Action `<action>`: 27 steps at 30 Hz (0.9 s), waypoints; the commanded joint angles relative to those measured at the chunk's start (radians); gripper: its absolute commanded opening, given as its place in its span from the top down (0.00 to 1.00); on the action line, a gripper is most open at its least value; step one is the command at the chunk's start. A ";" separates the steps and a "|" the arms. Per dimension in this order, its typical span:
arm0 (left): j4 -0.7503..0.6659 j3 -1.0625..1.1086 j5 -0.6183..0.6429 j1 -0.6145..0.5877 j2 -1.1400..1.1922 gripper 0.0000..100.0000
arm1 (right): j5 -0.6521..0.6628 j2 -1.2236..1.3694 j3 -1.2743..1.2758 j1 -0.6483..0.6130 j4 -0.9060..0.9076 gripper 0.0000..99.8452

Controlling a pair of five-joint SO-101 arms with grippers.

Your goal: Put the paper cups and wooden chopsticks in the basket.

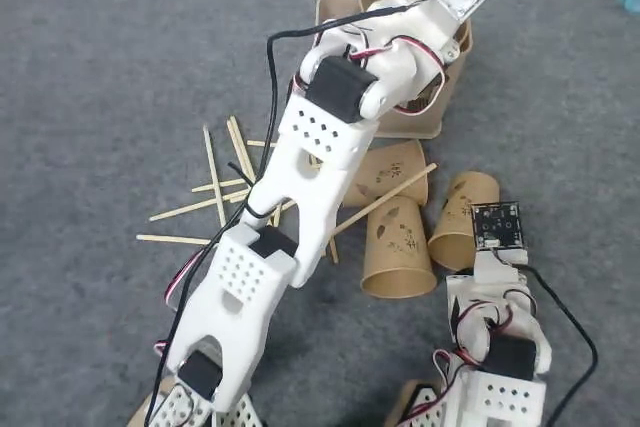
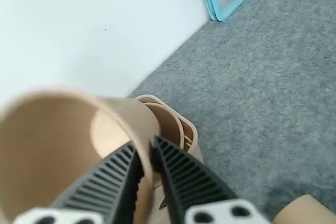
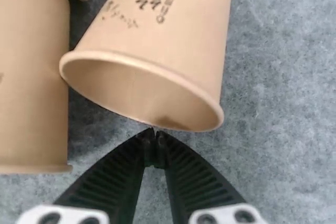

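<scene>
1. The left gripper (image 2: 146,149) pinches the rim of a paper cup (image 2: 47,145), held over the basket (image 1: 445,112) at the high view's top, right of centre.
2. The right gripper (image 3: 155,136), fingers pressed together, sits just at the rim of a lying cup (image 3: 157,51), lower right.
3. Chopsticks (image 1: 215,162) lie scattered on the carpet (image 1: 100,97), centre left.

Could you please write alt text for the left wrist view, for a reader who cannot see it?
The left gripper pinches the rim of a paper cup over the basket, beside a white wall. Grey carpet spreads around them.
</scene>
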 commanded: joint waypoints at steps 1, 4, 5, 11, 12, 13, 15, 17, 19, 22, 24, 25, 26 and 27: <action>-0.025 -0.031 -0.012 0.018 -0.006 0.85 | 0.018 -0.012 -0.003 0.005 0.005 0.99; -0.023 -0.030 -0.011 0.017 -0.005 0.78 | 0.018 -0.012 -0.003 0.005 0.007 0.99; -0.023 -0.030 -0.011 0.015 -0.005 0.78 | 0.018 -0.012 -0.003 0.005 0.007 0.99; -0.029 -0.036 -0.011 0.011 -0.012 0.78 | 0.018 -0.012 -0.003 0.005 0.007 0.99; -0.029 -0.036 -0.011 0.011 -0.014 0.78 | 0.018 -0.012 -0.003 0.005 0.007 0.99; -0.029 -0.036 -0.011 0.011 -0.015 0.78 | 0.018 -0.012 -0.003 0.005 0.007 0.99; -0.029 -0.041 -0.011 0.011 -0.017 0.78 | 0.018 -0.012 -0.003 0.005 0.007 0.99; -0.025 -0.071 -0.011 0.011 -0.014 0.78 | 0.018 -0.012 -0.003 0.005 0.008 0.99; -0.023 -0.091 -0.011 0.009 -0.008 0.78 | 0.018 -0.012 -0.003 0.005 0.008 0.99; -0.021 -0.090 -0.011 -0.015 -0.003 0.82 | 0.018 -0.012 -0.003 0.005 0.008 0.99; -0.032 -0.079 -0.012 -0.035 0.012 0.85 | 0.018 -0.012 -0.003 0.005 0.008 0.99; -0.046 -0.077 -0.012 -0.044 0.028 0.86 | 0.018 -0.012 -0.003 0.005 0.008 0.99; -0.060 -0.077 -0.012 -0.052 0.043 0.87 | 0.018 -0.012 -0.003 0.005 0.008 0.99; -0.075 -0.077 -0.012 -0.055 0.061 0.88 | 0.018 -0.012 -0.003 0.005 0.008 0.99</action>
